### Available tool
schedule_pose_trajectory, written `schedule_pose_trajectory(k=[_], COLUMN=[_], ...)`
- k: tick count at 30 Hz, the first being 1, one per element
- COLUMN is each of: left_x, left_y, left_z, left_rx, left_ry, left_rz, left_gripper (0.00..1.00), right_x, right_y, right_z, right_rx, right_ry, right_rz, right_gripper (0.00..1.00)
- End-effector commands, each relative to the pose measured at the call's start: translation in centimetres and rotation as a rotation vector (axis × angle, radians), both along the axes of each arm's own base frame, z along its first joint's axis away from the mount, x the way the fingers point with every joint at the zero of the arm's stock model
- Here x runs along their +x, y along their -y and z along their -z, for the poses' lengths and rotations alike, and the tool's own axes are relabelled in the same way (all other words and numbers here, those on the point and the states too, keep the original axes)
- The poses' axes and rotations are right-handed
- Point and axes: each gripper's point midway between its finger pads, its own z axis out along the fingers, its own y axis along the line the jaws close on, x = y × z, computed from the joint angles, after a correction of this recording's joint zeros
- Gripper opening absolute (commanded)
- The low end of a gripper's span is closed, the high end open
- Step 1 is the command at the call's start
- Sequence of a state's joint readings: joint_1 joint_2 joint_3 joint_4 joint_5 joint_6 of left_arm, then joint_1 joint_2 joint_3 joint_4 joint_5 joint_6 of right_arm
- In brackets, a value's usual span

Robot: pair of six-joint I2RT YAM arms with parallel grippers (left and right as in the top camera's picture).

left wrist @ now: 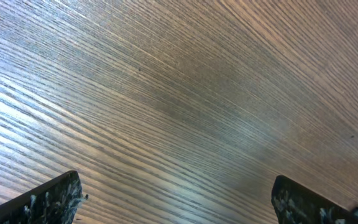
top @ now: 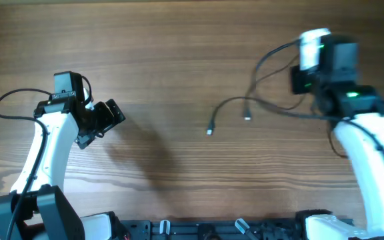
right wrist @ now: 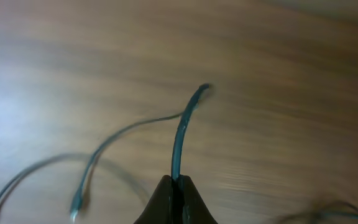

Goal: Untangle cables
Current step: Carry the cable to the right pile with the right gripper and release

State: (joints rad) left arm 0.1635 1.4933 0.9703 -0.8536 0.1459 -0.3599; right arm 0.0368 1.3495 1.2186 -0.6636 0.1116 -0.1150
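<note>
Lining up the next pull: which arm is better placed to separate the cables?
Right. The right end effector is shut on a cable, near the loose plugs; the left end effector hangs open over the table, far from any cable.

The left arm (top: 49, 143) leans forward, its left gripper (left wrist: 176, 198) spread wide. The right arm (top: 369, 143) reaches farther out, its right gripper (right wrist: 178, 186) clamped together on a cable (right wrist: 180, 134).
</note>
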Motion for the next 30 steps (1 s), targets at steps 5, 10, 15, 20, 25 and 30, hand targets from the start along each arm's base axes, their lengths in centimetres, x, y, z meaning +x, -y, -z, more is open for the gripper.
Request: schedule_pose_trajectory(k=[5,10,15,20,25,30], left_x=[0.1,0.1,0.1,0.1,0.1,0.1], left_y=[0.0,0.0,0.0,0.0,0.0,0.0], left_z=[-0.4,-0.4,-0.4,-0.4,-0.4,-0.4], left_rx=[0.014,0.014,0.014,0.014,0.014,0.014], left_ry=[0.013,0.013,0.014,0.014,0.014,0.013], left_rz=[0.018,0.018,0.017,0.017,0.016,0.014], left_gripper=[1.00,1.00,1.00,1.00,1.00,1.00], right_x=[-2.3,-7.1,-10.3,-10.9,-8.7,-6.6], right_y=[15.5,22.6,25.2,25.5,23.2,20.7], right_z=[-8.4,-8.0,-6.2,-3.7,-1.5,0.8], right_rx=[-0.051,0.047,0.154,0.175,0.332,0.489], right_ry=[0.232,0.277,0.266,0.183,0.111,0.031], right_rz=[0.485,0.868,1.082,1.142,1.022,0.911], right_gripper=[0.04,0.04,0.04,0.04,0.63,0.70])
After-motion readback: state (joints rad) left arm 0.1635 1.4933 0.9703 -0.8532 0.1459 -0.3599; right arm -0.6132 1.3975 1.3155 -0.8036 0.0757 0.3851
